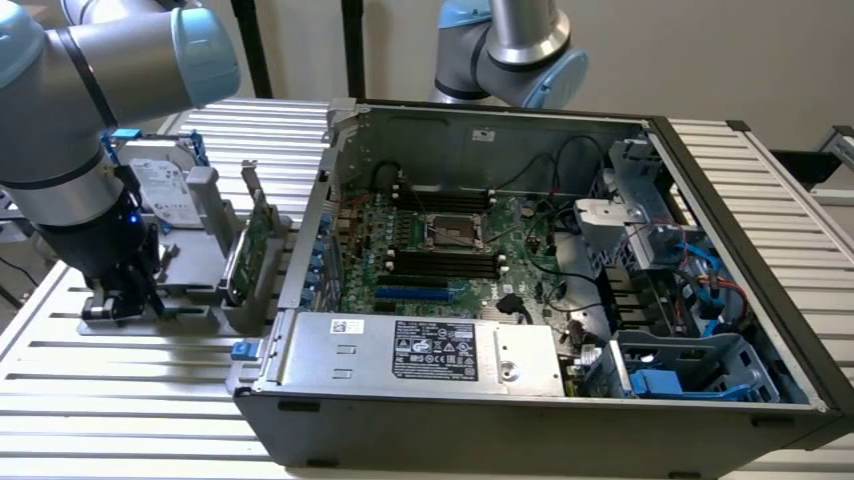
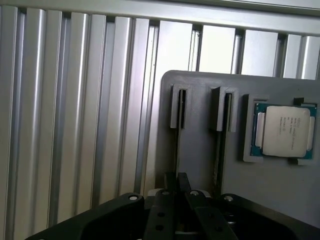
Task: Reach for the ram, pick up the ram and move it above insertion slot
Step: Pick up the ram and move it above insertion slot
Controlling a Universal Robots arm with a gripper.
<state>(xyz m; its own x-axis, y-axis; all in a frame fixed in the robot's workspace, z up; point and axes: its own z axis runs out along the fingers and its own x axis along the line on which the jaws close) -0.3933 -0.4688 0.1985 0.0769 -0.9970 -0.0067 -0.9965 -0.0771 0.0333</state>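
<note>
My gripper (image 1: 124,300) is down on the grey parts holder (image 1: 187,285) at the exterior view's left, outside the computer case. In the wrist view the two dark fingers (image 2: 170,182) stand close together over one of the holder's narrow slots. The ram (image 2: 176,150) shows there edge-on, as a thin dark strip running from the slot into the gap between the fingers. The gripper (image 2: 177,176) looks shut on it, and the ram still sits in the holder. The black memory slots (image 1: 441,265) lie on the motherboard inside the open case, well toward the exterior view's right of the gripper.
A silver hard drive (image 1: 160,190) and a green expansion card (image 1: 247,250) stand upright on the holder beside the gripper. A processor chip (image 2: 285,131) lies in a holder pocket. The case wall (image 1: 314,250) stands between the holder and the motherboard. A second arm (image 1: 514,50) is behind the case.
</note>
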